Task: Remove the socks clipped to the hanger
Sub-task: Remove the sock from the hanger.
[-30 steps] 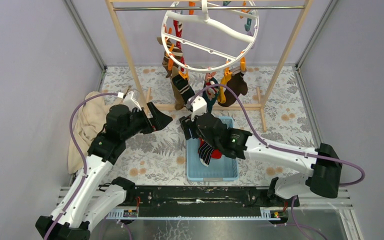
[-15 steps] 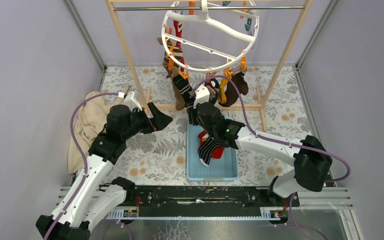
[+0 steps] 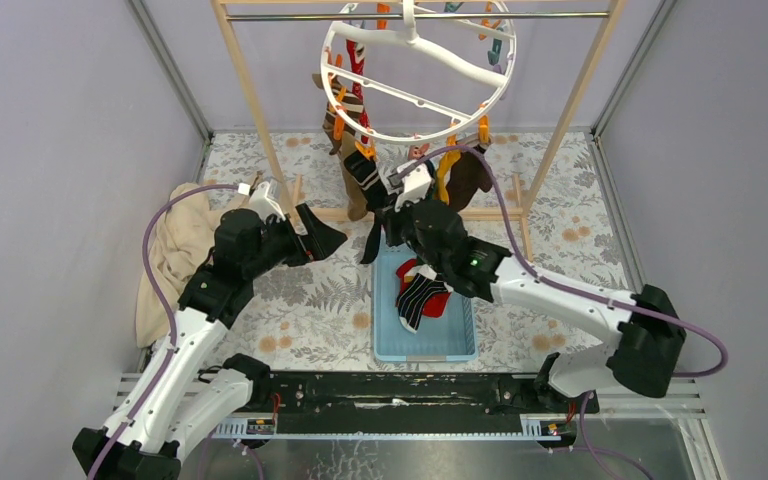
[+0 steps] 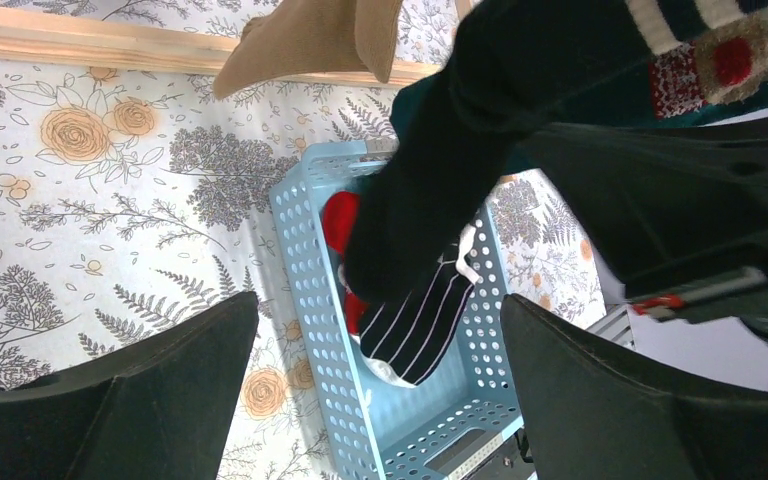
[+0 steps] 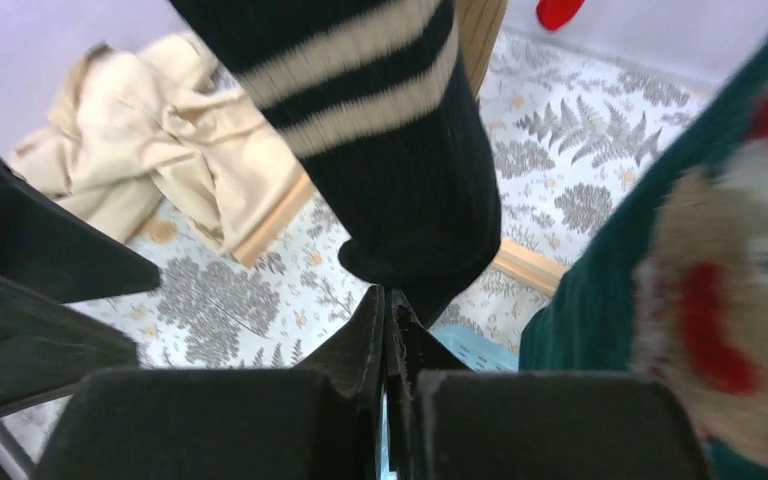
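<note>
The white round hanger (image 3: 410, 98) hangs from the rack bar with several socks on orange clips. Among them are a black sock with cream stripes (image 3: 365, 175), a teal patterned sock (image 5: 610, 330) and a brown sock (image 3: 470, 175). My right gripper (image 3: 388, 228) is shut, and its tips (image 5: 390, 298) pinch the middle of the black striped sock (image 5: 400, 170). My left gripper (image 3: 325, 240) stands wide open and empty to the left, its fingers framing the basket (image 4: 378, 300). The black sock (image 4: 430, 170) hangs over that basket.
A light blue perforated basket (image 3: 460, 340) on the floral mat holds a red sock and a black pinstriped sock (image 3: 418, 295). The wooden rack frame (image 3: 250, 100) stands behind it. A beige cloth (image 3: 175, 250) lies at the left wall.
My right gripper rose from over the basket toward the hanger and closed on the black striped sock's middle. The left arm has not moved.
</note>
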`<action>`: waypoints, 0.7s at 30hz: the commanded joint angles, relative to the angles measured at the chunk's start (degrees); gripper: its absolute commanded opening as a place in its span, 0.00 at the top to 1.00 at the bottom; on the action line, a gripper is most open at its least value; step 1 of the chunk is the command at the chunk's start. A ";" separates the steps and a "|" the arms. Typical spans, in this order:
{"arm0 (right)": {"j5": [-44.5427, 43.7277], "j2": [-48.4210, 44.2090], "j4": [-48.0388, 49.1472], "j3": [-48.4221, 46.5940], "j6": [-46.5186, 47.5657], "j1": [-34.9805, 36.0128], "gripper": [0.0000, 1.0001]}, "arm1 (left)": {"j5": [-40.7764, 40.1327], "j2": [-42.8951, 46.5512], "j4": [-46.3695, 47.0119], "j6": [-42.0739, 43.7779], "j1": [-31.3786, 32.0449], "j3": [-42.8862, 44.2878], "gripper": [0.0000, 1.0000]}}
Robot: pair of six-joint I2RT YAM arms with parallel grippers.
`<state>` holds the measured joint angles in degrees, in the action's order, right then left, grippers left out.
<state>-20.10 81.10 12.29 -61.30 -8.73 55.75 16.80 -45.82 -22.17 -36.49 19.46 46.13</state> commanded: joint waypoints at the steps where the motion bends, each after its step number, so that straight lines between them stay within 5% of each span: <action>1: 1.19 -4.38 1.54 -0.64 -0.08 -0.11 1.00 | 1.53 -0.28 4.48 -0.39 -0.04 -0.98 0.01; 21: 8.35 -11.98 3.18 2.59 -7.66 -0.06 1.00 | 8.34 1.21 11.15 -2.99 -0.08 -4.16 0.01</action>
<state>-13.74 72.77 13.50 -56.10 -14.04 55.77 21.34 -45.56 -17.67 -38.11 19.46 42.76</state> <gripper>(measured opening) 0.011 0.987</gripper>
